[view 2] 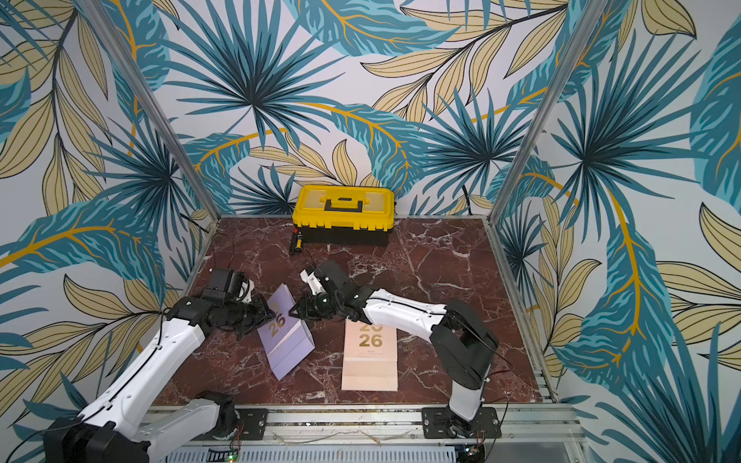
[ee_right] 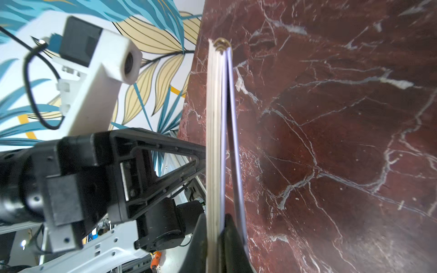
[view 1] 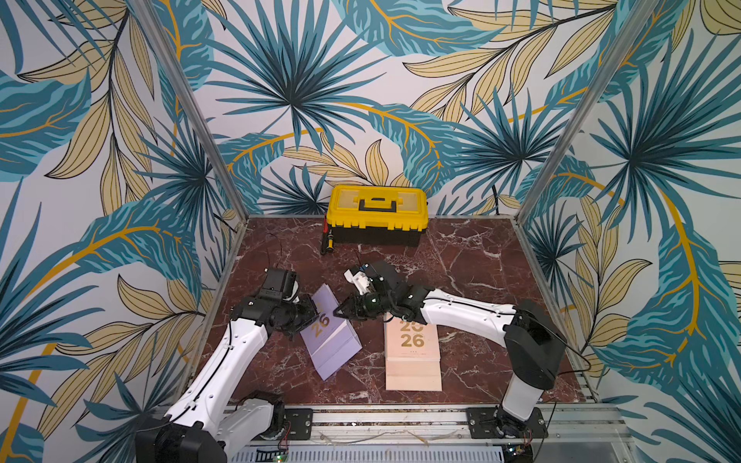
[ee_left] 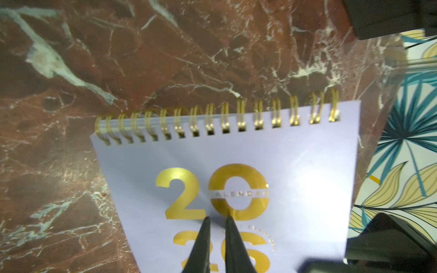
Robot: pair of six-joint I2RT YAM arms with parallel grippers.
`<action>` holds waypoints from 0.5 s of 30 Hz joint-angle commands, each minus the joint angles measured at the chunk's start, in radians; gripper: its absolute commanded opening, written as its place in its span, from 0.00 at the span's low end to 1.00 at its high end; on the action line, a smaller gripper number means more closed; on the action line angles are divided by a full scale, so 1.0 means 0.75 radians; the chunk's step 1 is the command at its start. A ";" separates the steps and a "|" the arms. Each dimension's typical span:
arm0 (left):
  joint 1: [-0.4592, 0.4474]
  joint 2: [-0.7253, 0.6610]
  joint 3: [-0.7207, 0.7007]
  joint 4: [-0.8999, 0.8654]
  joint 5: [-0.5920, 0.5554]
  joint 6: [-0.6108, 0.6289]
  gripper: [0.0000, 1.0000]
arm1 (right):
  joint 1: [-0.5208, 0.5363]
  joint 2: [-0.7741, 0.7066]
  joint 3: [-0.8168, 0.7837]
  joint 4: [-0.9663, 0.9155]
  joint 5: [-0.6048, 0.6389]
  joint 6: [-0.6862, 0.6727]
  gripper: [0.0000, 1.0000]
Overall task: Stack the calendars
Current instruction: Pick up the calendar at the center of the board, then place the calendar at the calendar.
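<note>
A lilac calendar (view 1: 333, 340) (view 2: 288, 340) with gold "2026" is raised off the marble, spiral edge toward the back. My right gripper (view 1: 339, 312) (ee_right: 215, 217) is shut on its side edge, pinching the cover and page block (ee_right: 214, 118); the back flap hangs outside one finger. My left gripper (view 1: 310, 316) (ee_left: 217, 221) is at the calendar's cover (ee_left: 295, 165), its fingertips a narrow gap apart with nothing between them. A peach-pink calendar (view 1: 413, 360) (view 2: 371, 360) lies flat to the right, partly under my right arm.
A yellow-and-black toolbox (view 1: 377, 216) stands at the back wall, with a small dark tool (view 1: 326, 240) beside its left end. Metal posts and patterned walls close in the marble table (view 1: 481, 280) on three sides.
</note>
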 commanded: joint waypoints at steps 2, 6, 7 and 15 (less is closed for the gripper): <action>-0.004 -0.019 0.128 0.016 0.134 -0.026 0.19 | -0.041 -0.166 -0.121 0.151 0.118 0.069 0.00; -0.004 -0.008 0.223 0.017 0.200 -0.037 0.21 | -0.084 -0.328 -0.281 0.174 0.190 0.100 0.00; -0.006 -0.008 0.237 0.019 0.208 -0.040 0.21 | -0.084 -0.372 -0.322 0.189 0.205 0.109 0.00; -0.170 -0.037 0.129 0.294 0.195 -0.214 0.21 | -0.209 -0.804 -0.650 0.209 0.277 0.202 0.00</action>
